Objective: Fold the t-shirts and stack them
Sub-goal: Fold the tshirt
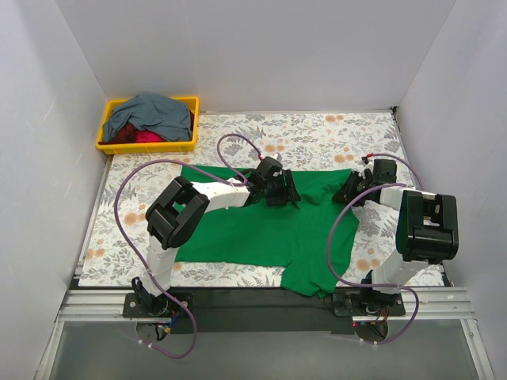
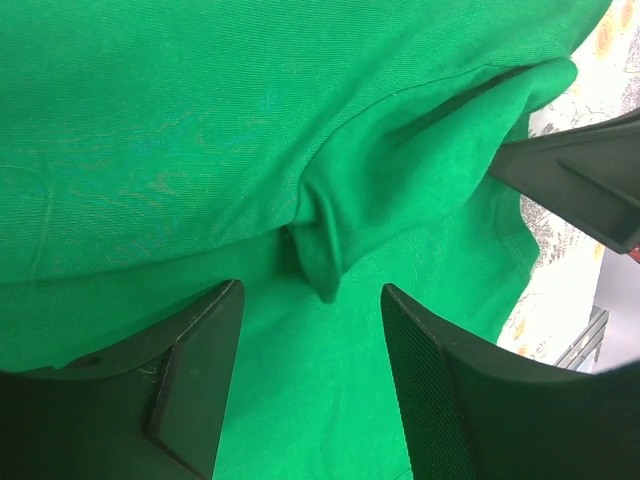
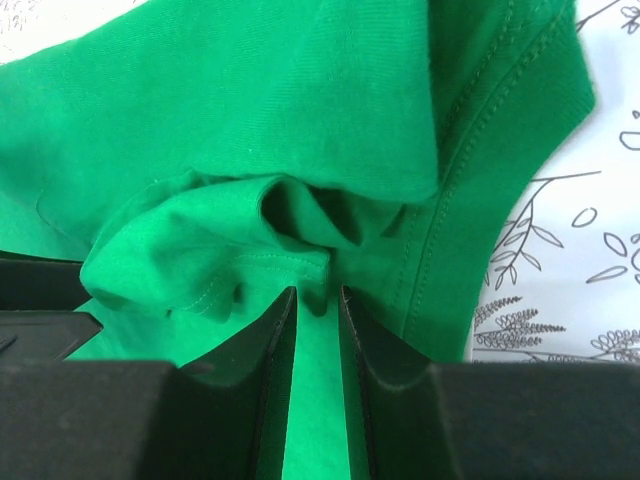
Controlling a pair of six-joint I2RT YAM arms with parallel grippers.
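The bright green t-shirt [image 1: 261, 229] lies spread on the floral table, with one part hanging over the near edge. My left gripper [image 1: 277, 190] hovers over its upper middle. In the left wrist view the gripper [image 2: 310, 290] is open and a small raised fold of green cloth [image 2: 330, 250] lies just ahead of the jaws. My right gripper [image 1: 348, 191] is at the shirt's right edge. In the right wrist view the gripper [image 3: 318, 292] is nearly closed, with bunched green cloth [image 3: 250, 230] between the tips, not yet pinched. The grey-blue shirt [image 1: 150, 111] and the red shirt [image 1: 142, 136] lie in the bin.
The yellow plastic bin [image 1: 142, 148] stands at the far left corner. White walls close in the table on the left, back and right. The floral table cover [image 1: 317, 134] shows bare behind the green shirt. Purple cables loop from both arms.
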